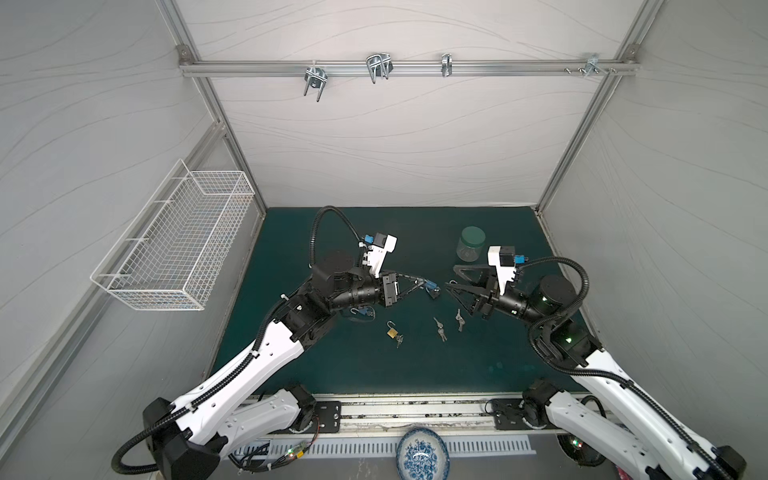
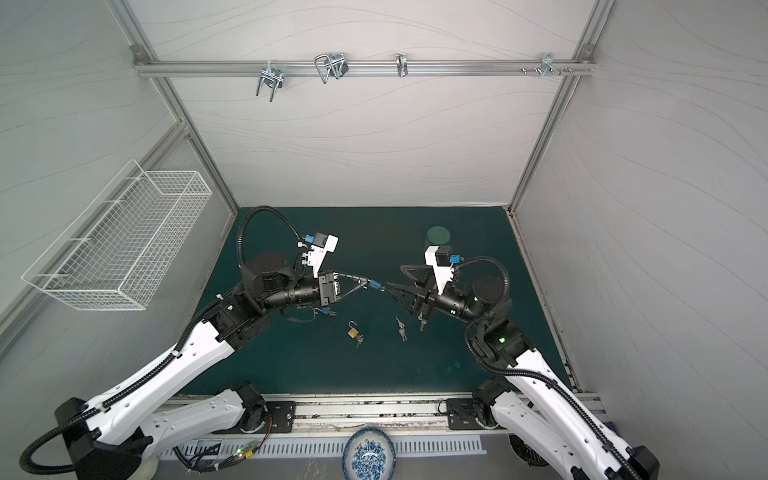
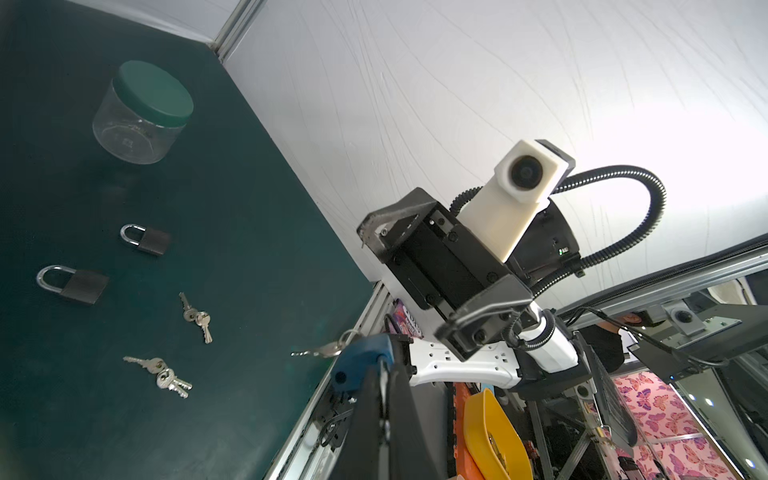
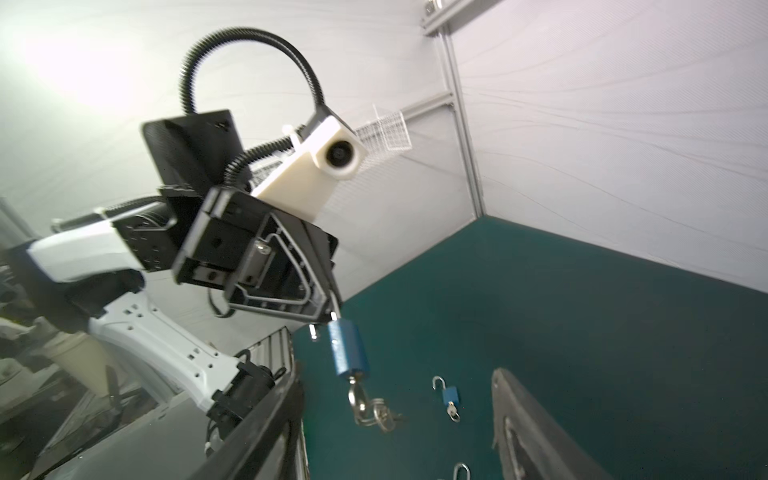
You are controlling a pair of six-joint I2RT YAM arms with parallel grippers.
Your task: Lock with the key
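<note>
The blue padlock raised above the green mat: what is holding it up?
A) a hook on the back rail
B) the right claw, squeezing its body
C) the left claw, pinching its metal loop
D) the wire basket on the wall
C: in the right wrist view the left claw is shut on the metal loop of the blue padlock, with a key dangling below, while the right claw stands open and is not gripping it.
</note>
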